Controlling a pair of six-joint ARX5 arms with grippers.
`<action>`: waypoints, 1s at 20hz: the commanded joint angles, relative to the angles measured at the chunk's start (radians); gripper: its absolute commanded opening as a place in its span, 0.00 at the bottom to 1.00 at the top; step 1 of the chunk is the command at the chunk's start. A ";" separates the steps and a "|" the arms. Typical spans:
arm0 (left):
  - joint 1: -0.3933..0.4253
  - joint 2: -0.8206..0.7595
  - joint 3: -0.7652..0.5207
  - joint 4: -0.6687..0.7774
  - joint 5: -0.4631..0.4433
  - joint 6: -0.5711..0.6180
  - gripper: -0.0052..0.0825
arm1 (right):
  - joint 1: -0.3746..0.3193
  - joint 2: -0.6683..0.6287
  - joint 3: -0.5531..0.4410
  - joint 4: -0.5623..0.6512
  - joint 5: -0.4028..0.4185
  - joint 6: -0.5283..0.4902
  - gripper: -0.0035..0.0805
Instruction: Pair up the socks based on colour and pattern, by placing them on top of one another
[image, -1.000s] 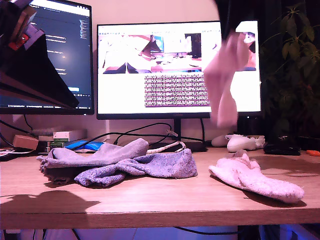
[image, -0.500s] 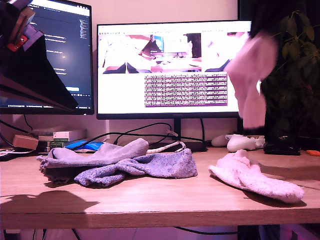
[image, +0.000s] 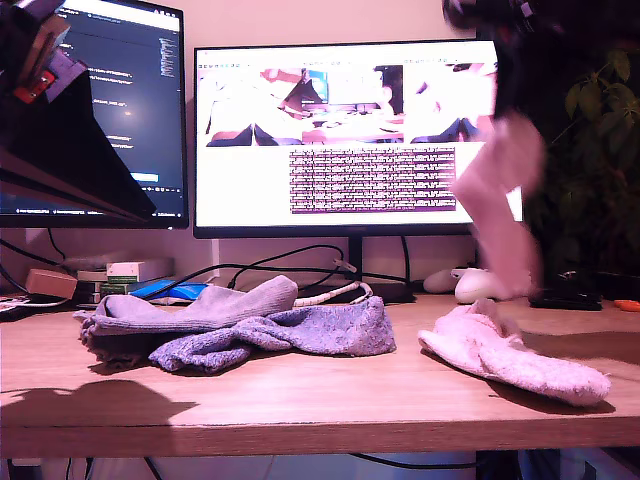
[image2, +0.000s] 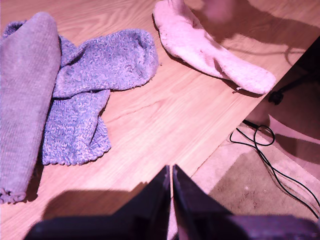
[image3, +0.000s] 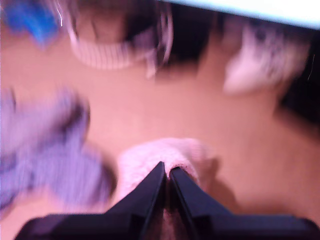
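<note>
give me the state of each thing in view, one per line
hanging pink sock: held off the desk by my second gripper, blurred
flat pink sock: lying on the desk, under the hanging one
grey sock: lying flat, untouched
blue-purple socks: heaped beside the grey sock, overlapping
my first gripper: shut, empty, raised over the desk edge
monitors: on

A wooden desk (image: 300, 400) carried a grey sock (image: 190, 310), a blue-purple knit sock (image: 290, 335), a pink sock (image: 510, 355) and a white controller (image: 480, 285)
</note>
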 joint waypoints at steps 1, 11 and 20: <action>-0.002 0.004 -0.013 0.004 0.002 0.005 0.04 | -0.021 0.010 0.005 0.057 0.001 -0.041 0.03; -0.002 0.004 -0.013 0.002 0.001 0.005 0.04 | 0.041 0.303 -0.001 -0.132 -0.275 -0.058 0.03; -0.002 0.004 -0.013 0.004 0.001 0.005 0.04 | 0.068 0.301 -0.007 -0.342 -0.248 -0.072 0.03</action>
